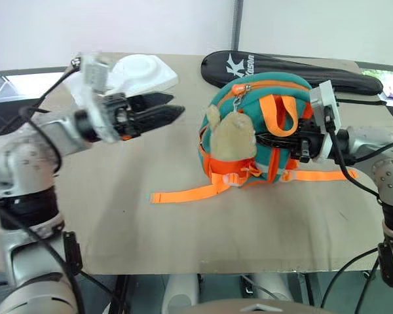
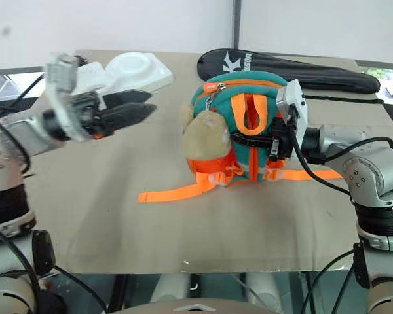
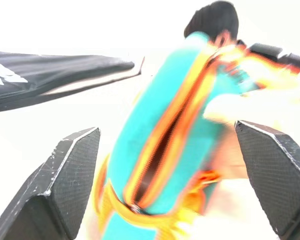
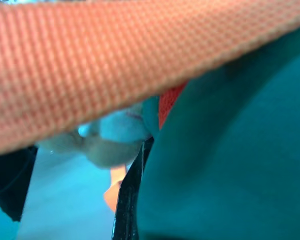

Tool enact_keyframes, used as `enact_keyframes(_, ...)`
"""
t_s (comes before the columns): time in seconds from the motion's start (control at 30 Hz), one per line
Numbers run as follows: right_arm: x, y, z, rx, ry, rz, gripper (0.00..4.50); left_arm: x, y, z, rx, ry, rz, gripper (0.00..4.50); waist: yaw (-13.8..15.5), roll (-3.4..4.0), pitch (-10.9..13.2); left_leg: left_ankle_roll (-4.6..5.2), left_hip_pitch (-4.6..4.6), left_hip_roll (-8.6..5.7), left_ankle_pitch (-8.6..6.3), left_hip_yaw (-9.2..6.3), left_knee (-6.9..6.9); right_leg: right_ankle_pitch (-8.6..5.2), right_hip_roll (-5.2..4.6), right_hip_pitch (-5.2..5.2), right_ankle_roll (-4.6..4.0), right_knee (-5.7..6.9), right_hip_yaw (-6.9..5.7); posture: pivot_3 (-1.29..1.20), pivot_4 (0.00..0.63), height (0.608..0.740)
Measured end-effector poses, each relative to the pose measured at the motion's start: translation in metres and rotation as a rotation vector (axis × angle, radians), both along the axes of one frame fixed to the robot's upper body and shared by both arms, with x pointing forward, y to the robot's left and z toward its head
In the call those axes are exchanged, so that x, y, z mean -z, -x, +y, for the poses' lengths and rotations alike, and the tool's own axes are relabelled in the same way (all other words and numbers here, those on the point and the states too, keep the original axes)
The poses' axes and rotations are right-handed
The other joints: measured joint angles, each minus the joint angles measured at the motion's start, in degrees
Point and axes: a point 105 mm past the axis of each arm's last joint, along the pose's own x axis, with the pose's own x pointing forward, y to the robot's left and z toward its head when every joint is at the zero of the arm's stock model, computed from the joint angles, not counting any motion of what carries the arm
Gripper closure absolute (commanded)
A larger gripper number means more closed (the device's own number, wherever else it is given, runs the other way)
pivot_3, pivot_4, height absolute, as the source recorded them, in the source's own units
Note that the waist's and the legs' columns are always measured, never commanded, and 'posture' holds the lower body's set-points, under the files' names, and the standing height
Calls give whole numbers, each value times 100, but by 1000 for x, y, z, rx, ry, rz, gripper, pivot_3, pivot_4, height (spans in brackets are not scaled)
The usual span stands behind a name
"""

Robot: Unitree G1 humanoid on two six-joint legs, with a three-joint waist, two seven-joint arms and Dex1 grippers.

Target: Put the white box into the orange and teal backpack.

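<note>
The orange and teal backpack [image 1: 275,88] stands upright on the table, right of centre, with a tan plush toy [image 1: 234,137] hanging on its front. My right gripper [image 1: 278,140] reaches in from the right under the orange handle [image 1: 270,111] and is shut on the backpack's fabric; teal cloth and an orange strap [image 4: 115,60] press close in the right wrist view. My left gripper [image 1: 177,104] hovers to the backpack's left, level, pointing at it, open with nothing between its fingers [image 3: 70,170]. The white box is in view at the back left.
A bulky white foam block [image 1: 141,70] lies at the back left behind my left gripper. A long black racket bag [image 1: 288,69] lies along the table's far edge behind the backpack. A loose orange strap [image 1: 187,191] trails over the tan table [image 1: 183,235] towards the front.
</note>
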Motion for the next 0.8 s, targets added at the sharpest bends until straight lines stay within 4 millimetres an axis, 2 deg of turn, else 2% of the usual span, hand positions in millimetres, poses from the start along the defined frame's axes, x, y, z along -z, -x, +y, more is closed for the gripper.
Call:
enact_keyframes(0.1, 2, -2, 3, -2, -7, -2, 4500, 15, 13, -25, 113, 79, 127, 110, 61, -1, 0, 1, 1, -7, 0, 0, 7, 2, -10, 8, 2, 1, 3, 0, 150, 740)
enact_keyframes(0.2, 3, -1, 7, -19, -10, -4, 4500, 39, 9, -64, 145, 116, 269, 110, 95, -10, -2, 2, 2, -7, 1, -5, 14, 10, -2, 10, 10, 3, 4, 0, 150, 740)
enact_keyframes(0.3, 6, -2, 5, -5, 2, -9, 4500, 44, 6, -84, 133, 124, 300, 110, 82, -10, -2, 1, 8, -4, 1, -3, 9, 10, 7, 9, 8, 5, 11, 0, 150, 740)
enact_keyframes(0.4, 9, -2, 4, 4, 5, -4, 4500, 45, 3, -99, 118, 145, 330, 856, 71, -8, -3, 0, 9, -4, 1, -3, 5, 10, 10, 8, 7, 5, 13, 0, 150, 740)
enact_keyframes(0.43, 10, -3, 3, 11, 7, -5, 4500, 46, 3, -102, 125, 149, 342, 1309, 71, -7, -3, 0, 9, -4, 1, -3, 5, 9, 10, 8, 7, 5, 13, 0, 150, 740)
enact_keyframes(0.57, 9, -6, 3, 40, -9, -9, 4500, 42, 5, -97, 132, 166, 345, 3053, 71, -8, -3, 0, 8, -4, 1, -1, 5, 9, 10, 6, 7, 4, 14, 0, 150, 740)
enact_keyframes(0.63, 7, -8, 4, 62, -33, -3, 4500, 35, 6, -89, 127, 191, 327, 3204, 73, -8, -3, 0, 8, -4, 1, 0, 5, 10, 9, 5, 7, 4, 14, 0, 150, 740)
enact_keyframes(0.8, -6, -26, -14, 205, -166, 47, 4500, 1, 4, -41, 50, 287, 230, 3205, 75, -7, -3, 0, 7, -4, 1, 5, 5, 9, 8, 3, 7, 3, 15, 0, 150, 740)
